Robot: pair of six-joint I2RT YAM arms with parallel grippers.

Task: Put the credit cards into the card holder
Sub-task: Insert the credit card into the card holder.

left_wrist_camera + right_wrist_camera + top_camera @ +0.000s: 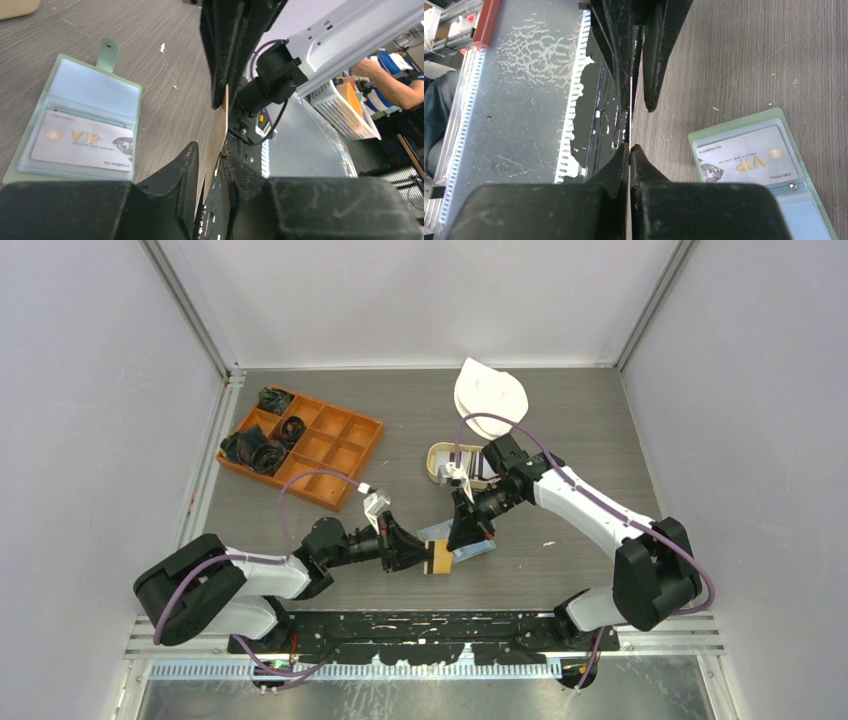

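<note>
The sage-green card holder (pixel 480 550) lies open on the table, also in the left wrist view (pixel 75 100) and the right wrist view (pixel 774 165). A grey VIP card (pixel 82 142) sits in its clear pocket (pixel 746 155). A tan-gold credit card (pixel 438 558) is held roughly flat just left of the holder. My right gripper (pixel 462 540) is shut on it (pixel 630 146). My left gripper (pixel 425 558) straddles the same card (pixel 217 135), with a gap on one side (pixel 210 150). More cards lie in the tan tray (pixel 432 465), partly hidden by the right arm.
An orange compartment box (pixel 305 448) with dark cord bundles stands at the back left. A white object (pixel 490 392) lies behind the tray. The black base plate (pixel 420 625) runs along the table's near edge.
</note>
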